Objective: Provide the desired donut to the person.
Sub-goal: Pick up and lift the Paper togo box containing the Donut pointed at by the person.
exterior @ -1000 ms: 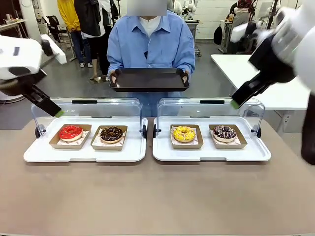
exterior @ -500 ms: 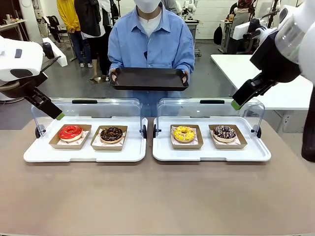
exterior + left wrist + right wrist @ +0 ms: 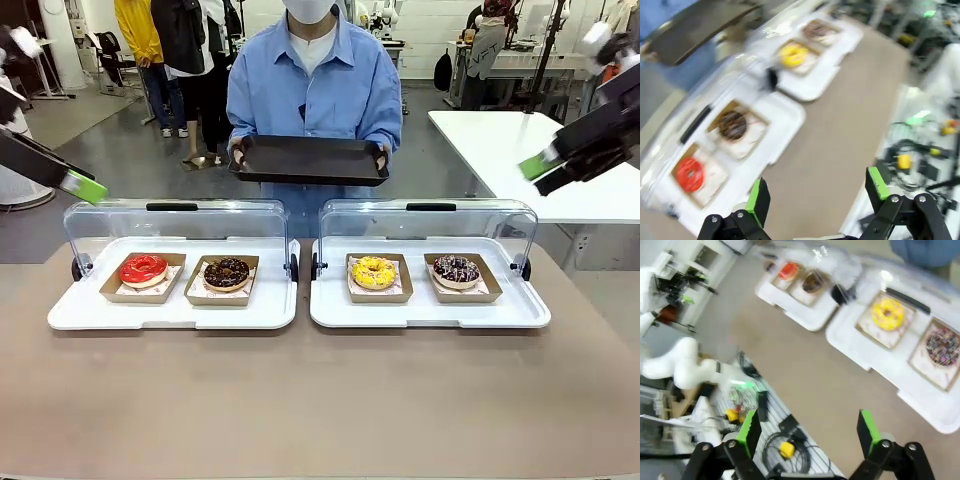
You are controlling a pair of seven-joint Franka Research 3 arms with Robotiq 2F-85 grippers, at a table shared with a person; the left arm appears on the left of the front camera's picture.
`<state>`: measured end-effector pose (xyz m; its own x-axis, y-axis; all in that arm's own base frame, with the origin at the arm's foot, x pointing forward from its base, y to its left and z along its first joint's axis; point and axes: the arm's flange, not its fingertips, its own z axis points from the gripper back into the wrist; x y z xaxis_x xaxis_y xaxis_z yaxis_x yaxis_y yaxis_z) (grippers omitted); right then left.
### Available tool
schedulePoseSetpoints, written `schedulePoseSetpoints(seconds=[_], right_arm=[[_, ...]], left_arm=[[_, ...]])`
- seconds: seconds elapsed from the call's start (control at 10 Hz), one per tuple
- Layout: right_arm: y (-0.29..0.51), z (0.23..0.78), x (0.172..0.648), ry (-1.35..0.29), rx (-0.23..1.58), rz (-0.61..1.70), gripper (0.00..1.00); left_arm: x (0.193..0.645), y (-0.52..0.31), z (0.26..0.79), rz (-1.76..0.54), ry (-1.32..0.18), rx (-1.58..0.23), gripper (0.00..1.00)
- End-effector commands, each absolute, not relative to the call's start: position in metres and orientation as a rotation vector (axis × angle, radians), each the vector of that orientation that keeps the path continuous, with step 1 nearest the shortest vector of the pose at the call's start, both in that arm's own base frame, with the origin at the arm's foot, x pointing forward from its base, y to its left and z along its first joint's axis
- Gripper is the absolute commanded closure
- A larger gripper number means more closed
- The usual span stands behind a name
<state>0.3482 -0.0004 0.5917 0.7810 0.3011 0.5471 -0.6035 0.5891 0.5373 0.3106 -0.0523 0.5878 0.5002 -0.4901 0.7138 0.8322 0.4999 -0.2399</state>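
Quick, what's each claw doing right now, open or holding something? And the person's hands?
Left claw: open, empty.
Right claw: open, empty.
Person's hands: both holding the black tray.

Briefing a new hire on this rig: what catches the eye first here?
Four donuts sit in a row mid-table: red donut and chocolate donut in the left white tray, yellow donut and sprinkled donut in the right white tray, clear lids up. Behind them the person holds out a black tray. The left gripper and right gripper hang open, high at either side.
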Motion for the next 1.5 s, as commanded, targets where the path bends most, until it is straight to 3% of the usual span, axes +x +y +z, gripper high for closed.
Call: schedulePoseSetpoints(seconds=[0.0, 0.3, 0.7, 1.4], right_arm=[[-0.032, 0.597, 0.367, -0.502, 0.936, 0.655, 0.0], [-0.093, 0.576, 0.379, -0.628, 1.017, 0.776, 0.0], [-0.151, 0.557, 0.376, -0.685, 1.005, 0.836, 0.0], [-0.194, 0.565, 0.341, -0.739, 0.953, 0.788, 0.0]], left_arm=[[0.327, -0.022, 0.586, -1.016, -0.541, -0.803, 0.0], [0.354, 0.046, 0.558, -1.137, -0.678, -0.881, 0.0], [0.354, 0.108, 0.555, -1.181, -0.887, -0.979, 0.0], [0.351, 0.127, 0.551, -1.214, -0.892, -0.949, 0.0]])
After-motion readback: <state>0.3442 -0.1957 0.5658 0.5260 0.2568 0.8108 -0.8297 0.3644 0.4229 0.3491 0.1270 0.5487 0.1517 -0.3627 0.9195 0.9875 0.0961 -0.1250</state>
